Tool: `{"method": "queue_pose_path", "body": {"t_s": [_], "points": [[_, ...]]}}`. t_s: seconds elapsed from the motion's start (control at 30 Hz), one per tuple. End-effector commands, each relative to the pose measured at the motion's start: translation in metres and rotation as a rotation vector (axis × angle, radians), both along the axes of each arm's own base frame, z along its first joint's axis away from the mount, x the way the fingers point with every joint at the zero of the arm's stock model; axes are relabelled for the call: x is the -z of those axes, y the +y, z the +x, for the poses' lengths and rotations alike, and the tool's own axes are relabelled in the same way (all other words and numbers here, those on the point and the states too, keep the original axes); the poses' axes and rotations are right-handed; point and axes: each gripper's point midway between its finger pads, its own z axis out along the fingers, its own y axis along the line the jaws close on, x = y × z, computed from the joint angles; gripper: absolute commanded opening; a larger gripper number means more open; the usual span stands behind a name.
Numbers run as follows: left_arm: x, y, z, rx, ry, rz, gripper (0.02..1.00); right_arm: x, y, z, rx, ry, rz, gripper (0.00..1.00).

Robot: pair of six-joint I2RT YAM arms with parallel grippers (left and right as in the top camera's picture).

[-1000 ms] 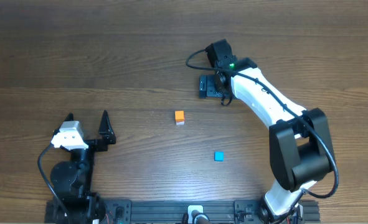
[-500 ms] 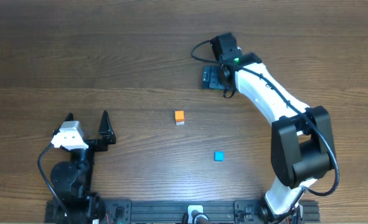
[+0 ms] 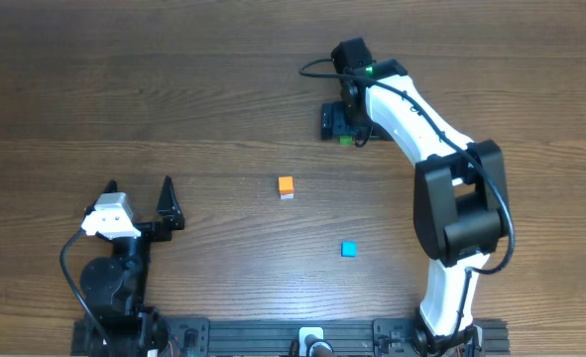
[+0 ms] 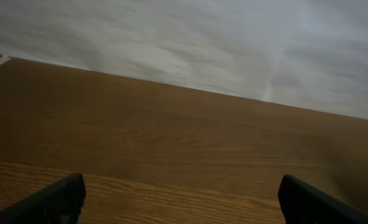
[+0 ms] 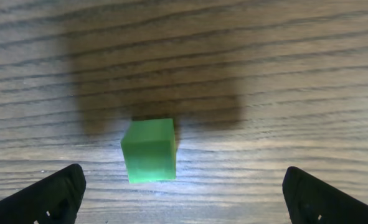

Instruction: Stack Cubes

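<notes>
Your wooden table [image 3: 124, 79] holds four cubes, the orange one stacked on a white one. Your right gripper [image 5: 184, 190] hangs at the far middle with its jaws spread wide over the green cube [image 5: 149, 149], gripping nothing. Your left gripper [image 3: 139, 190] rests near left, open and empty. The orange cube [image 3: 286, 184] sits mid-table, and the blue cube [image 3: 348, 249] sits nearer and to the right. Stacking seems barely begun: green and blue both lie unstacked.

Lab: wood-grain table [image 3: 124, 79], white backdrop [image 4: 233, 37]

Dark brown wood-grain table [image 3: 124, 79] w/ plain white wall [image 4: 233, 43] behind
</notes>
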Motion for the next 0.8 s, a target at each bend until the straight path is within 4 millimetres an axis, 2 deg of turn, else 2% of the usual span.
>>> {"method": "queue_pose_path", "body": {"t_s": [0.03, 0.2, 0.27, 0.6, 0.8], "points": [[0.002, -0.001, 0.000, 0.010, 0.001, 0.014, 1.000, 0.012, 0.016, 0.002, -0.067, 0.040, 0.043, 0.993], [0.002, -0.001, 0.000, 0.010, 0.001, 0.014, 1.000, 0.021, 0.018, -0.001, -0.081, 0.060, 0.034, 0.987], [0.002, -0.001, 0.000, 0.010, 0.001, 0.014, 1.000, 0.021, 0.020, 0.000, -0.083, 0.055, 0.036, 0.950], [0.002, -0.001, 0.000, 0.010, 0.001, 0.014, 1.000, 0.029, 0.022, 0.002, -0.095, 0.056, 0.034, 0.886], [0.002, -0.001, 0.000, 0.010, 0.001, 0.014, 1.000, 0.029, 0.022, 0.002, -0.095, 0.056, 0.031, 0.709]]}}
